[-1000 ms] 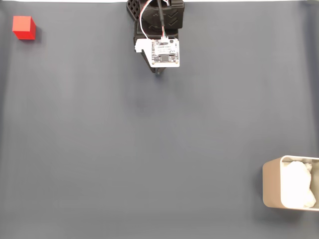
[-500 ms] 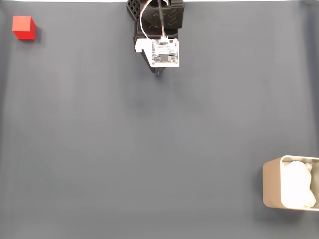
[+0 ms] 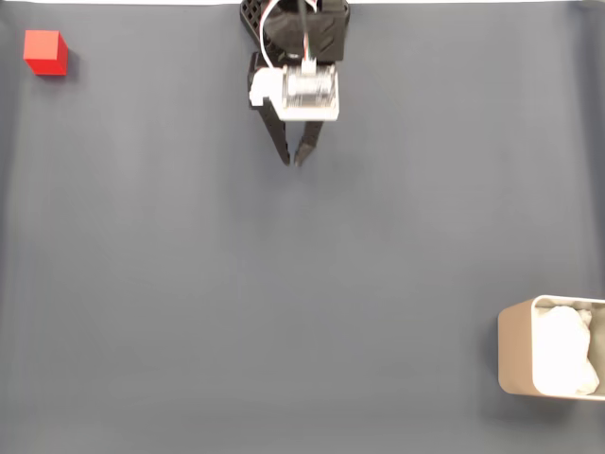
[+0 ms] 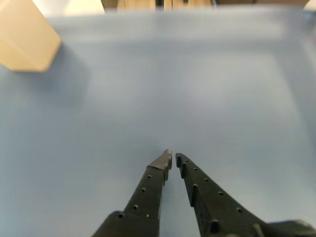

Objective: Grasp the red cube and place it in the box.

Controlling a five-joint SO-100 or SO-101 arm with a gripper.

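Note:
The red cube [image 3: 45,52] sits at the far top left corner of the dark mat in the fixed view. At the bottom right edge stands the beige box [image 3: 516,360], with white padding inside; the wrist view has the box [image 4: 24,40] at its top left. My gripper [image 3: 293,162] hangs at the top middle of the fixed view, far from both cube and box. Its black fingers point down the picture with tips nearly touching. In the wrist view the gripper [image 4: 173,158] is shut over bare mat with nothing between its fingers.
A dark grey mat [image 3: 284,303] covers the table, with wide free room between arm, cube and box. The arm's black base [image 3: 295,24] stands at the top edge. A pale strip runs along the mat's far edge [image 4: 84,6] in the wrist view.
The wrist has tipped forward: the white camera board shifted up the picture and the two fingers now reach out below it. Cube and box have not moved.

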